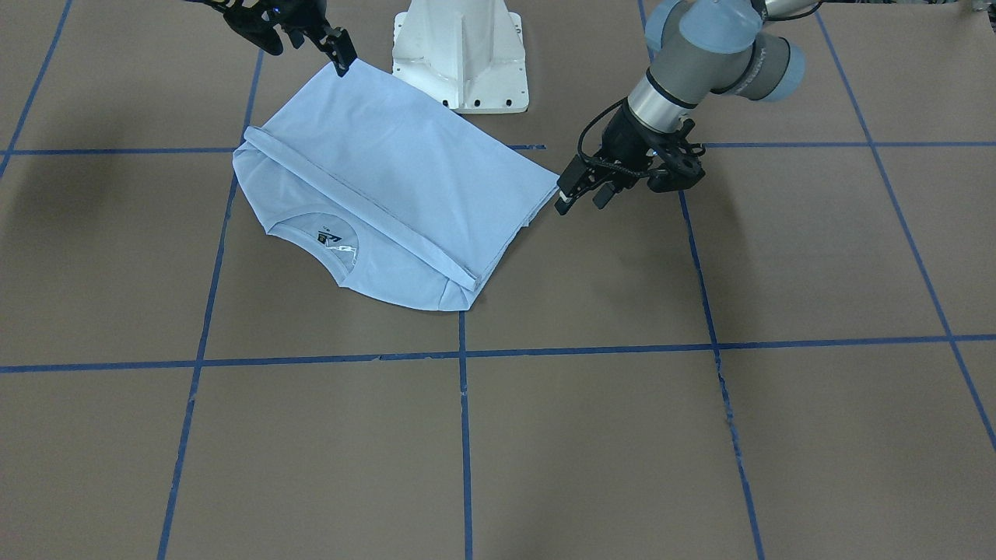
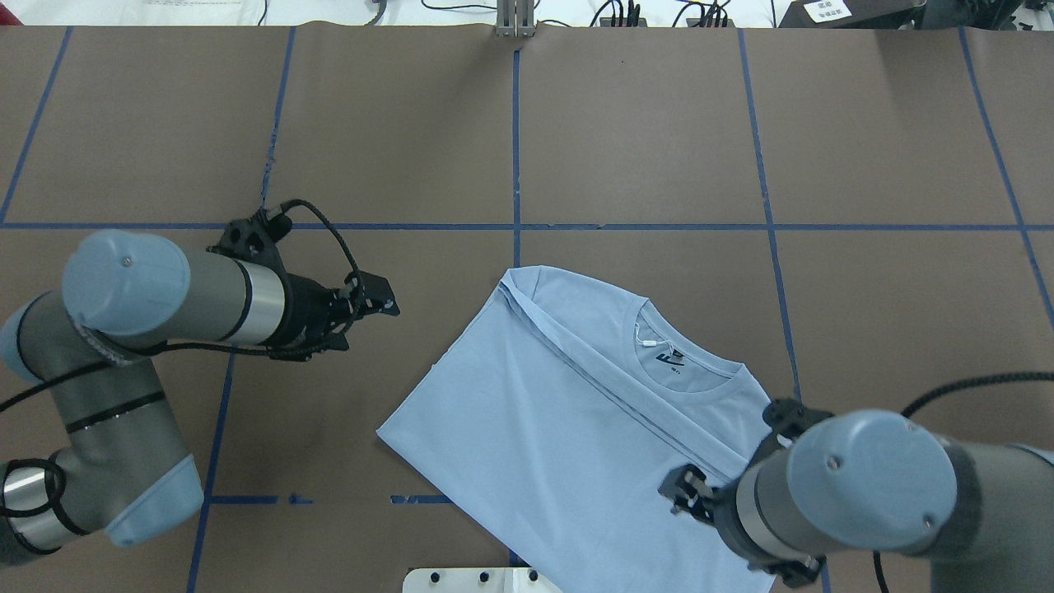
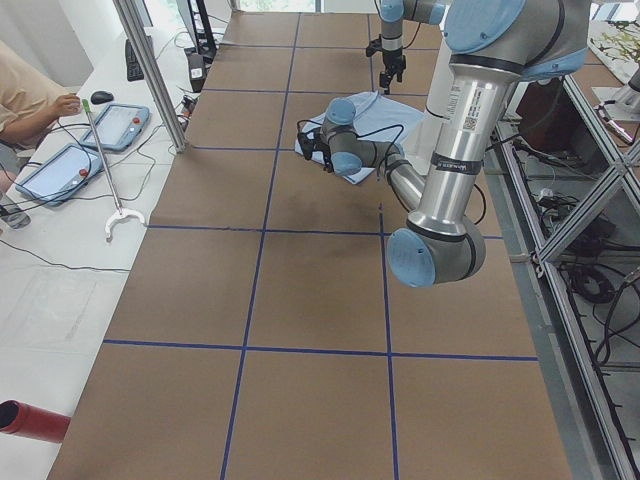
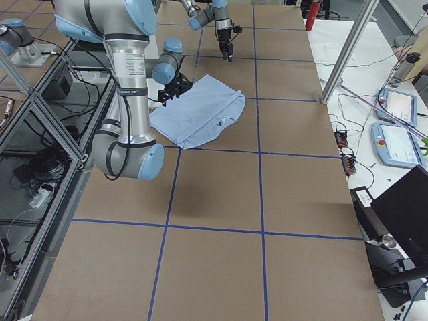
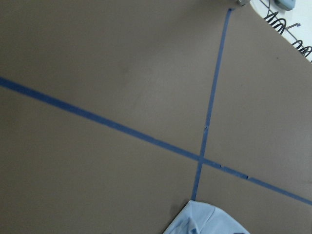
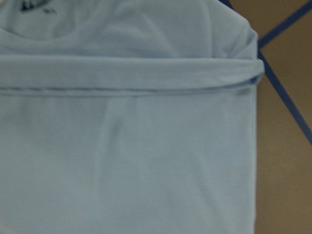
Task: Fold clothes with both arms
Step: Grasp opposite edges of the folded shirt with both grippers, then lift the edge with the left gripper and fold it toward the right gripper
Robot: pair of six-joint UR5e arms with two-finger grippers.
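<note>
So the light blue T-shirt (image 1: 405, 171) was lying flat on the brown table (image 1: 622, 435), on the robot's half and right up against the white pedestal base (image 1: 463, 54). It sat at an angle to the blue tape lines (image 1: 464, 435). The bottom half was folded up over the chest, and the hem (image 1: 366, 206) ran as a straight band just below the collar (image 2: 696, 387). The collar pointed away from the robot, and you could see the neck tag (image 2: 671, 360) inside it.

The left gripper (image 1: 581, 201) was off the cloth. In the front view its tips looked just beside the shirt's corner, but from overhead it was clearly apart from the shirt, over bare table. Its fingers were spread and had nothing between them.

The right gripper (image 1: 341, 58) was over the opposite corner, the one next to the pedestal, with its tips down at the fabric edge. The fingers looked parted to me — not pinching anything, and the cloth there lay flat. Its wrist camera showed mostly shirt and the fold line.
</note>
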